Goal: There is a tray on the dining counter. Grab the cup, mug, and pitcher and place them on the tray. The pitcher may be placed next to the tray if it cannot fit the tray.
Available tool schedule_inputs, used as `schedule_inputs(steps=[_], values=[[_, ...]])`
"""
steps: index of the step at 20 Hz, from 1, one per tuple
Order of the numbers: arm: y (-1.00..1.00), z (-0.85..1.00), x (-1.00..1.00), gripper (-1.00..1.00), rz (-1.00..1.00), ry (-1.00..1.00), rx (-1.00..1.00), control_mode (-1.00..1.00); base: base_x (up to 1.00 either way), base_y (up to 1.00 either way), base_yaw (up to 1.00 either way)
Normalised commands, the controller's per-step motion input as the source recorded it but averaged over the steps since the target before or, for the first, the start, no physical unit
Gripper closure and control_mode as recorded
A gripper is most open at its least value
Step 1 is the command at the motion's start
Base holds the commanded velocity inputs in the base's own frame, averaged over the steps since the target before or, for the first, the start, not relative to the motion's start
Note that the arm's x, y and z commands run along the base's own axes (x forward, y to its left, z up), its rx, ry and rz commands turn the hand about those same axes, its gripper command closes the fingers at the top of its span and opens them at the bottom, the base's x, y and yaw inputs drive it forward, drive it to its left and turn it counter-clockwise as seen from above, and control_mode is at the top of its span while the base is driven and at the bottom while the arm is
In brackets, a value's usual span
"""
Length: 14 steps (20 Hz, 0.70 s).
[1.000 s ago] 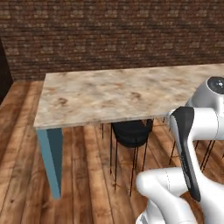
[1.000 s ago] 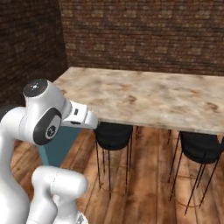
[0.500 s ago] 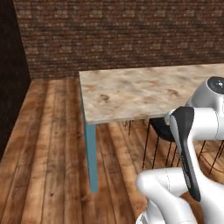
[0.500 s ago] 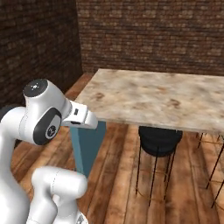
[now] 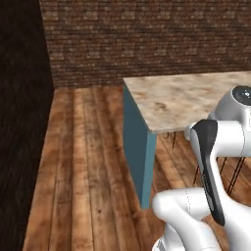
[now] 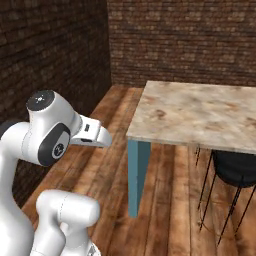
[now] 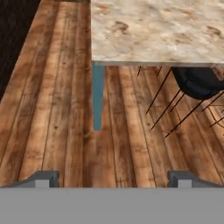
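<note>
The dining counter [image 5: 186,98] is a beige marble-patterned slab whose left end shows in both base views [image 6: 200,112]. In the hand view its top [image 7: 157,30] runs across the upper right, bare where it shows. My gripper [image 7: 113,178] is open, its two dark fingertips [image 7: 46,177] far apart with nothing between them. It looks down at the wooden floor in front of the counter's end. The tray, cup, mug and pitcher are out of view.
A teal end panel [image 5: 137,147] carries the counter's left end [image 6: 136,175] [image 7: 98,98]. A black stool [image 6: 235,167] on thin legs stands under the counter [image 7: 199,81]. A brick wall [image 5: 147,39] closes the back and a dark one [image 6: 50,50] the left. Wooden floor [image 5: 83,157] lies open left of the counter.
The whole picture has shifted, so the base has moved: the counter has slid to the right in both base views and more floor and wall show on the left. The jaws stay open.
</note>
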Motion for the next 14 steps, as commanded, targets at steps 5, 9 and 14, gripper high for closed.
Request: schedule_inputs(steps=[5,9,14], values=[[0.0,0.0,0.0,-1.0,0.0,0.0,0.0,1.0,-0.06,1.0,0.0],[0.0,0.0,0.0,-1.0,0.0,0.0,0.0,1.0,0.22,1.0,0.0],[0.0,0.0,0.0,-1.0,0.0,0.0,0.0,1.0,0.95,1.0,0.0]])
